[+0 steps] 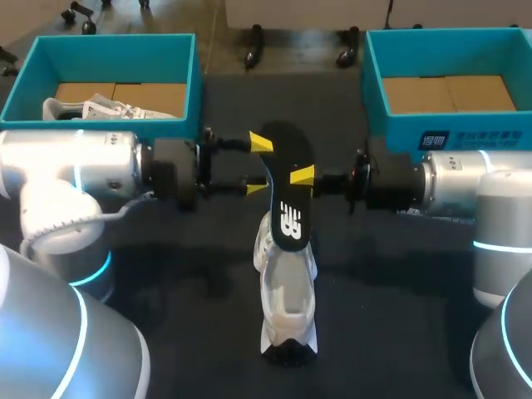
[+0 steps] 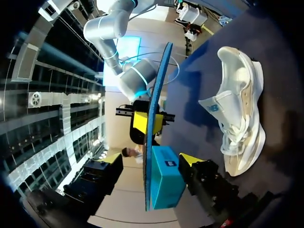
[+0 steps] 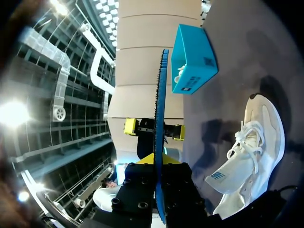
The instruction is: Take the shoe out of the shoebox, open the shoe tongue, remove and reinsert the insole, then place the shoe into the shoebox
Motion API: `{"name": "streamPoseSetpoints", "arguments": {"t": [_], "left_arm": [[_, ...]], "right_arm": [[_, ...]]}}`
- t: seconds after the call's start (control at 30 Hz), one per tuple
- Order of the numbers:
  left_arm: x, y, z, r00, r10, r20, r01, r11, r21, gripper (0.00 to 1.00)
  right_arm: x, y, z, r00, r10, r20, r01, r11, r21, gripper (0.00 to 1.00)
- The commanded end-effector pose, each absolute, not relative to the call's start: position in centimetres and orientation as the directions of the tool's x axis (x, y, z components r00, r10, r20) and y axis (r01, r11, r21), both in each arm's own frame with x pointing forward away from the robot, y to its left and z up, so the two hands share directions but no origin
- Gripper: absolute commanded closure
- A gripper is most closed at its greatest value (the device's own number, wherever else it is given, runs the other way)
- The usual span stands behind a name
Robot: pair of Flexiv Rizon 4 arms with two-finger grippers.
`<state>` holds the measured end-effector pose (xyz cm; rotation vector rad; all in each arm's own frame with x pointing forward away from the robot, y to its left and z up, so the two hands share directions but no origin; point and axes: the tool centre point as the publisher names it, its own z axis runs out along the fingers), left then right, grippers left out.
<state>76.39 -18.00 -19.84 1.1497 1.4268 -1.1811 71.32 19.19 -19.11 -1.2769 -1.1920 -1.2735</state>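
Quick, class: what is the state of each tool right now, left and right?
Left tool: open, fingers spread apart, not gripping the insole.
Right tool: closed, holding the insole.

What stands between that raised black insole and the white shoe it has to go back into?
Nothing visible does. The insole is held roughly flat, well above the shoe.
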Motion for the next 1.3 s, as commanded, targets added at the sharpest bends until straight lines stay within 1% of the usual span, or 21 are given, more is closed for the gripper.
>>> {"name": "streamPoseSetpoints", "arguments": {"t": [0.03, 0.33, 0.43, 0.5, 0.67, 0.8, 1.0, 1.03, 1.2, 1.3], "left_arm": [[76.0, -19.0, -20.1, -0.117, 0.074, -0.990, 0.986, 0.124, -0.107, 0.52], [75.8, -19.9, -19.7, -0.086, 0.056, -0.995, 0.983, 0.169, -0.076, 0.54], [76.0, -20.2, -19.7, -0.078, 0.053, -0.996, 0.980, 0.188, -0.067, 0.57], [76.2, -20.4, -19.7, -0.075, 0.051, -0.996, 0.979, 0.194, -0.064, 0.62], [76.5, -21.0, -19.7, -0.059, 0.069, -0.996, 0.974, 0.222, -0.042, 0.65], [76.7, -21.2, -19.6, -0.053, 0.073, -0.996, 0.973, 0.229, -0.035, 0.66], [76.9, -21.3, -19.7, -0.051, 0.077, -0.996, 0.972, 0.233, -0.032, 0.71], [77.0, -21.3, -19.7, -0.051, 0.077, -0.996, 0.972, 0.234, -0.032, 0.74], [77.2, -21.2, -19.9, -0.055, 0.075, -0.996, 0.972, 0.232, -0.036, 0.77], [77.2, -21.3, -20.0, -0.060, 0.071, -0.996, 0.973, 0.225, -0.043, 0.84]], "right_arm": [[71.3, 19.3, -19.2, -0.014, 0.019, 1.000, 0.996, -0.084, 0.015, 1.00], [71.3, 19.3, -19.2, -0.014, 0.019, 1.000, 0.996, -0.084, 0.015, 1.00], [71.3, 19.3, -19.2, -0.014, 0.019, 1.000, 0.996, -0.084, 0.015, 1.00], [71.3, 19.3, -19.2, -0.014, 0.019, 1.000, 0.996, -0.084, 0.015, 1.00], [71.3, 19.3, -19.2, -0.014, 0.019, 1.000, 0.996, -0.084, 0.015, 1.00], [71.3, 19.3, -19.2, -0.014, 0.019, 1.000, 0.996, -0.084, 0.015, 1.00], [71.3, 19.3, -19.2, -0.014, 0.019, 1.000, 0.996, -0.084, 0.015, 1.00], [71.3, 19.3, -19.2, -0.014, 0.019, 1.000, 0.996, -0.084, 0.015, 1.00], [71.3, 19.3, -19.2, -0.014, 0.019, 1.000, 0.996, -0.084, 0.015, 1.00], [71.3, 19.3, -19.2, -0.014, 0.019, 1.000, 0.996, -0.084, 0.015, 1.00]]}}
